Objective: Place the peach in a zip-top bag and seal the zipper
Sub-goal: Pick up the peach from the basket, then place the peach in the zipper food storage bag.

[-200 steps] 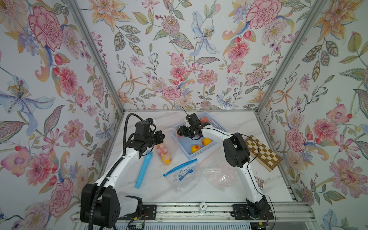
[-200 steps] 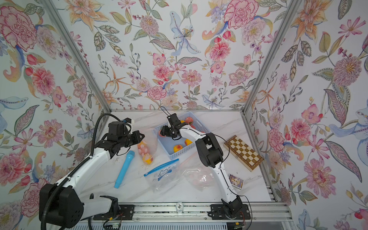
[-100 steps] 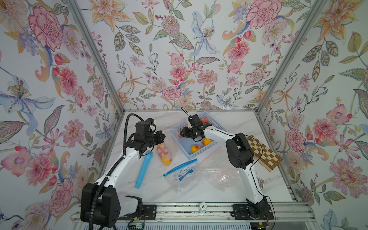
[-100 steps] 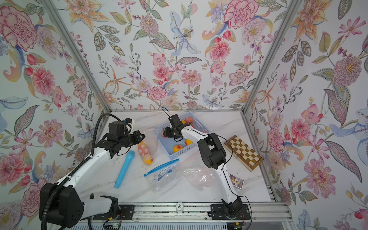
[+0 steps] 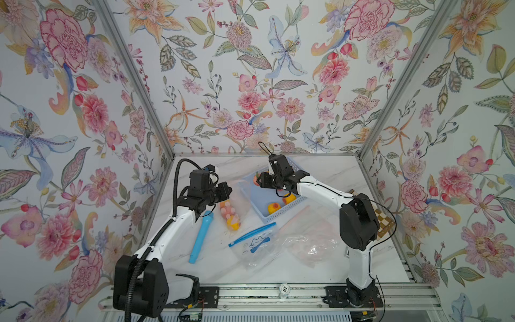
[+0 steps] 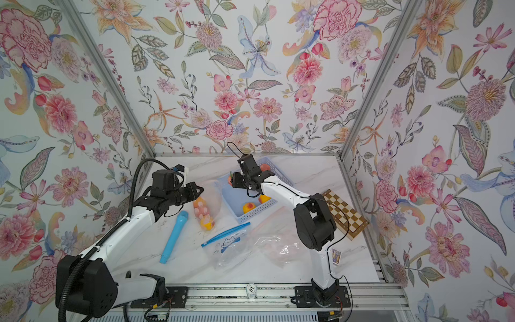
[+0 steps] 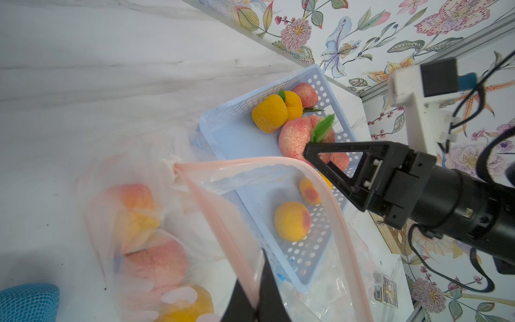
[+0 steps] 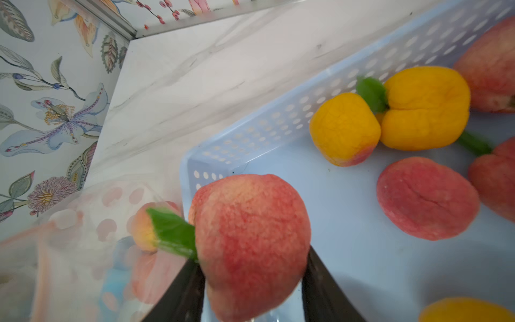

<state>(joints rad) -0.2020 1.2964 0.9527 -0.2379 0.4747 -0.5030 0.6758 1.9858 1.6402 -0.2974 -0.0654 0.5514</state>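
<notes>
My right gripper [image 8: 252,256] is shut on a pink-red peach [image 8: 250,237] with a green leaf, held over the left corner of the blue basket [image 8: 278,120]. Both top views show that peach [image 5: 256,178] [image 6: 230,178] at the right gripper [image 5: 260,181] [image 6: 234,179]. My left gripper [image 7: 257,304] is shut on the pink zipper strip of a clear zip-top bag [image 7: 223,223], whose mouth gapes toward the basket. Several peaches lie inside the bag [image 5: 234,206]. In the left wrist view the held peach [image 7: 298,136] sits just beyond the bag's mouth.
More peaches lie in the basket [image 5: 267,218]. A blue microphone [image 5: 202,237] lies beside the left arm. A blue-zippered bag [image 5: 250,242] and a crumpled clear bag [image 5: 306,242] lie in front. A chessboard [image 5: 386,220] sits at the right edge.
My right jaws have closed in on the peach, and the right arm's elbow has swung to the right. The left arm and the bag have not moved.
</notes>
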